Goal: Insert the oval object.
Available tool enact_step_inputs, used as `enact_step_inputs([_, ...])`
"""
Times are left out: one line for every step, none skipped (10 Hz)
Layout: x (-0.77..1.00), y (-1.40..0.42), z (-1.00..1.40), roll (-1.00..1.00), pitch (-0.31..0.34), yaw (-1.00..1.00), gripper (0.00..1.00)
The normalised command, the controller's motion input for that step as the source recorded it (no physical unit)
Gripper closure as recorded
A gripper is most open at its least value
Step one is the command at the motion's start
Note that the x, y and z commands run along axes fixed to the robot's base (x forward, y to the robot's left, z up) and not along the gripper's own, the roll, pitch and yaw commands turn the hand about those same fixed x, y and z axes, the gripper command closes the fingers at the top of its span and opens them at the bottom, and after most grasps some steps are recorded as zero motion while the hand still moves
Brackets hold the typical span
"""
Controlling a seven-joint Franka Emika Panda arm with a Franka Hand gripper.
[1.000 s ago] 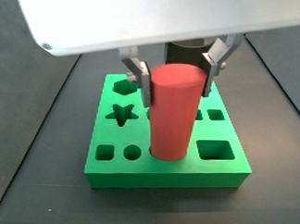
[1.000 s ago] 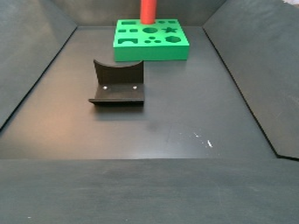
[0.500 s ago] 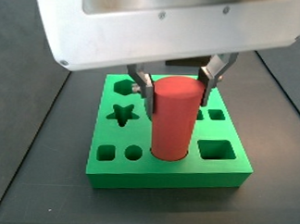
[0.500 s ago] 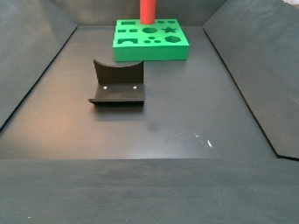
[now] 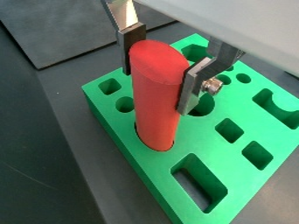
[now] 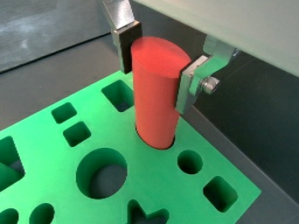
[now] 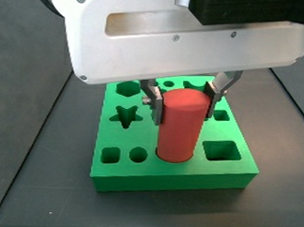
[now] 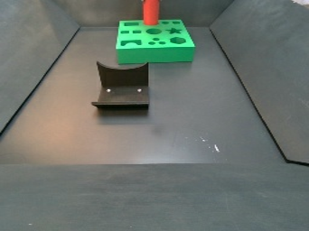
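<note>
The oval object point(image 7: 180, 126) is a tall red peg standing upright with its lower end in a hole of the green block point(image 7: 178, 174). My gripper point(image 7: 183, 91) is shut on the peg's upper end, one silver finger point(image 5: 193, 87) on each side. Both wrist views show the peg point(image 5: 156, 96) point(image 6: 156, 87) between the pads, and the gripper point(image 5: 163, 74) point(image 6: 158, 70) around its top. In a side view the peg point(image 8: 150, 11) rises from the block point(image 8: 157, 42) at the far end of the floor; the gripper is out of that frame.
The green block point(image 5: 140, 162) point(image 6: 152, 177) has several other shaped holes, among them a star, rounds and rectangles. The dark fixture point(image 8: 121, 86) stands on the black floor nearer the camera. Dark walls enclose the floor.
My gripper and the red peg have moved down together; the peg sits lower in the block's hole than before.
</note>
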Motion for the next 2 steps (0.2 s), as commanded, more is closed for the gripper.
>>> enact_step_inputs([0.00, 0.00, -0.03, 0.00, 0.000, -0.01, 1.00])
enact_step_inputs([0.00, 0.00, 0.00, 0.00, 0.000, 0.00, 1.00])
